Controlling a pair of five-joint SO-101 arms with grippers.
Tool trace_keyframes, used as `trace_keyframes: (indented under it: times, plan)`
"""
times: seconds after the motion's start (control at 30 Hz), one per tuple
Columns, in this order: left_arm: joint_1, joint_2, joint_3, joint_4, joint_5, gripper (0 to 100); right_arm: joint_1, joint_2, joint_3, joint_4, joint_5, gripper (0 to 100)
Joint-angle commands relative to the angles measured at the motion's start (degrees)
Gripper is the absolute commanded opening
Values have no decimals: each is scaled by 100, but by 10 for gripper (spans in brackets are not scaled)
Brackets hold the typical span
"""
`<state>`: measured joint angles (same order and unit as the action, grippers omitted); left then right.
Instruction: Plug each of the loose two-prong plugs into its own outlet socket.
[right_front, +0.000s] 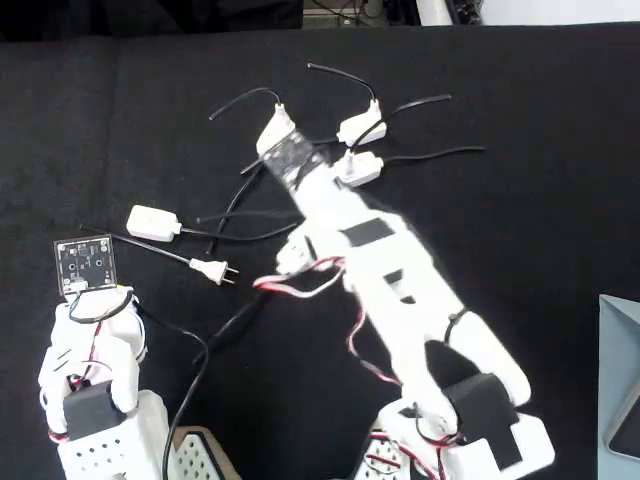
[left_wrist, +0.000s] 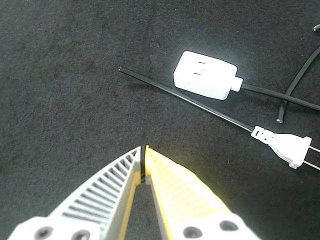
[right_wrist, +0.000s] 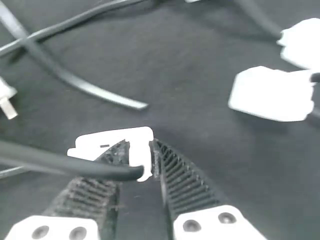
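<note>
Black cloth covers the desk (right_front: 540, 90), and the white pieces stand out sharply on it. The right arm stretches from the lower right of the high view up toward top centre. There the right tool (right_front: 288, 152) is closed on the end of a white socket block (right_front: 275, 128), whose black cord runs off to the left. In the right wrist view the right tool (right_wrist: 140, 146) has its dark ribbed fingers (right_wrist: 172, 170) pinched against that block (right_wrist: 100, 145) with almost no gap, and a black cord crosses in front. Above and to the right of the held piece in the high view lie an upper socket (right_front: 362, 128) and a lower socket (right_front: 358, 168), close together, the upper one trailing a cord to the upper left, the lower one to the right. The left arm sits at the lower left. In the left wrist view the left tool (left_wrist: 144, 152) is closed on nothing — its grey and yellow fingertips meet above bare cloth. Left of centre in the high view an outlet socket (right_front: 152, 222) lies flat, two slots facing up in the wrist view (left_wrist: 205, 75). Near it, not touching, lies a loose two-prong plug (right_front: 210, 268) — its prongs point right (left_wrist: 282, 146). Loose black cables (right_front: 235, 200) sprawl across the middle.
</note>
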<state>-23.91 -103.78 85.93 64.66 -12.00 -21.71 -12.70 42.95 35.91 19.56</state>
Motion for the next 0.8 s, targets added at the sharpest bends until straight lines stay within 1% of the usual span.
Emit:
trace_keyframes:
  times: [0.0,0.17,0.3,0.43,0.53,0.77]
  plan:
    - [-31,-53,-22,-79,35,30,457,-215,-602,-44,176,11]
    - [-31,-53,-22,-88,35,30,457,-224,-444,70,158,11]
    - [-31,-53,-22,-79,26,30,211,-277,-312,70,123,11]
    - [-31,-53,-22,-79,26,30,-62,-277,-303,70,-158,11]
    - [-31,-53,-22,-79,26,30,-237,-233,-268,79,-202,11]
    - [-31,-53,-13,-88,26,30,-132,-215,-66,53,-149,11]
